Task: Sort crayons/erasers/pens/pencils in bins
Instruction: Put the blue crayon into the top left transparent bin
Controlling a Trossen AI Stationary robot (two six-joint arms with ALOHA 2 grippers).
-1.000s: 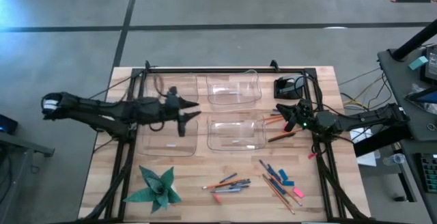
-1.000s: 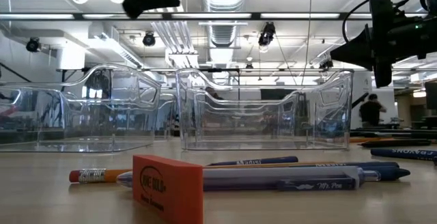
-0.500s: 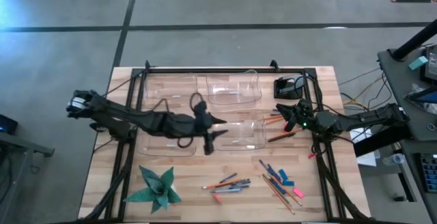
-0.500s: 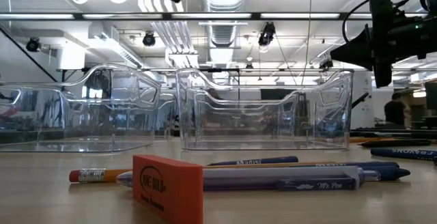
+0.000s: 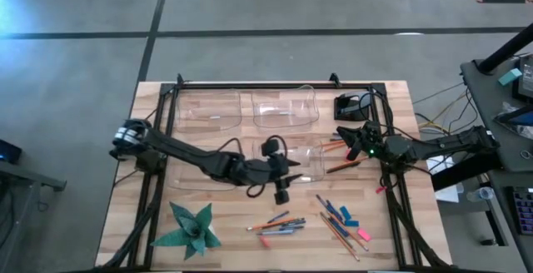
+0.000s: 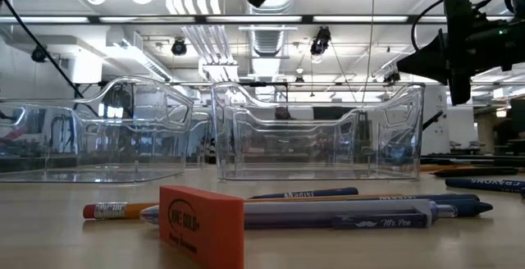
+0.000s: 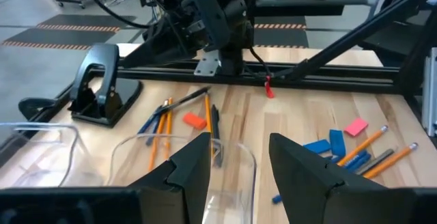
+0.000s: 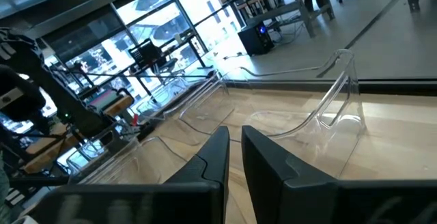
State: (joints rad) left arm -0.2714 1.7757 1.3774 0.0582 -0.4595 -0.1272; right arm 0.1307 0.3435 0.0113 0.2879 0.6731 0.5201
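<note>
Clear plastic bins [image 5: 287,111] sit four together in the middle of the wooden counter [image 5: 391,102], and from where I stand all of them look bare, so the sorting seems hardly begun. Nearly everything is yet to be moved: a small heap of pencils [image 5: 268,223] and pens [image 5: 279,230] with a pink eraser [image 5: 266,241] near the front edge, a second scatter to its right with blue crayons [image 5: 337,215], more erasers [image 5: 351,222] and orange pencils, and a third bunch of pencils and pens by the right arm. The left tool [image 5: 281,191] hangs over the nearer right-hand bin, fingers parted with nothing between them, aimed toward the loose items. The right tool [image 5: 350,137] waits beside that bin's right end, fingers drawn narrow and holding nothing I can see. A green folded-paper star [image 5: 193,228] lies at the front left, and a black hole punch [image 5: 354,106] sits at the back right; neither blocks the reach, though the bin wall stands close under the left arm.
</note>
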